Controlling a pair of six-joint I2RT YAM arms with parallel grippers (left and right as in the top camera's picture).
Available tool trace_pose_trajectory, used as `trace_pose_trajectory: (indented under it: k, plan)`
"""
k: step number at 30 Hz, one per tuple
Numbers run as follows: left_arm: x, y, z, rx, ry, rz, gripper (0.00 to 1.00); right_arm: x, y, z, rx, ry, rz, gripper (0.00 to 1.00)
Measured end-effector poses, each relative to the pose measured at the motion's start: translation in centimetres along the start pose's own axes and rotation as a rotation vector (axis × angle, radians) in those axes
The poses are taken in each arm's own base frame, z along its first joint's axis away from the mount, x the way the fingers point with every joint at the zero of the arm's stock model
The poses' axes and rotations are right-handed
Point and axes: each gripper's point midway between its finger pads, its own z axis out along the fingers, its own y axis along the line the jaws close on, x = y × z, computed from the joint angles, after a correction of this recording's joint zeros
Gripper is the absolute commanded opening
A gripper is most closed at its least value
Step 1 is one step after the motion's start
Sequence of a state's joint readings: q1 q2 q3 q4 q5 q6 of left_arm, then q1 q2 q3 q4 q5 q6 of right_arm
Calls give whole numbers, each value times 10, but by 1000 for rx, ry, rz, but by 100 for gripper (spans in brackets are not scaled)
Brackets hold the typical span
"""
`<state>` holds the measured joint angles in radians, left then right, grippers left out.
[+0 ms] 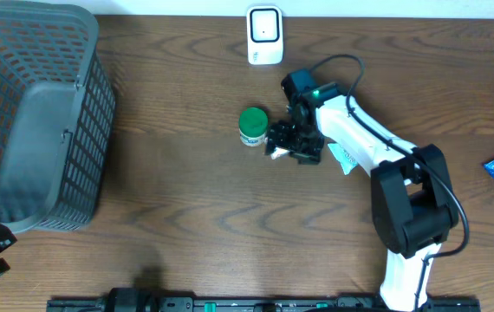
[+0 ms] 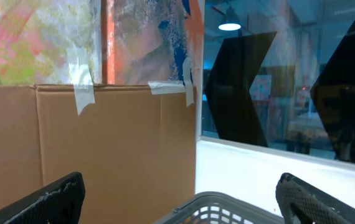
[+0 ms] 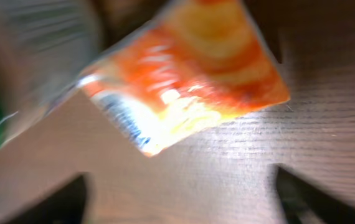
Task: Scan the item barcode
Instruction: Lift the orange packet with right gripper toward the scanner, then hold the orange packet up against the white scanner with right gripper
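With the right pincer (image 3: 184, 194) standing open and the orange packet (image 3: 184, 81) loose beside the jar (image 1: 253, 126), well apart from the scanner (image 1: 264, 35), its barcode might settle face-down on the tabletop (image 1: 186, 191).

A dark bench (image 1: 186, 191) with a strong wood grain fills the overhead view. In the left wrist view, a brown cardboard panel (image 2: 115, 143) stands fixed with strips of pale tape (image 2: 83, 93) beneath a painted surface (image 2: 34, 43) of pink, green and blue. To its right, a window (image 2: 289, 74) shows dark angular shapes and a lit ceiling lamp (image 2: 229, 26), with a white ledge (image 2: 240, 168) below.
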<state>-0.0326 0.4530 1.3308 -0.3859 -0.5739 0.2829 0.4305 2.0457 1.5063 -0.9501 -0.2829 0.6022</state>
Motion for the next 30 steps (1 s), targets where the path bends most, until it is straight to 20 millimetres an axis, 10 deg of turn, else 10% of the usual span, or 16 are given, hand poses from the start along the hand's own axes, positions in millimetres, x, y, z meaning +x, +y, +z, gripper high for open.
trace_pose_trajectory:
  k: [13, 30]
  plan:
    - [0, 0, 0, 0, 0, -162, 98, -35, 5, -29, 98, -174, -583, 99]
    - [1, 0, 0, 0, 2, -180, 98, -61, -2, 27, 151, -176, -639, 99]
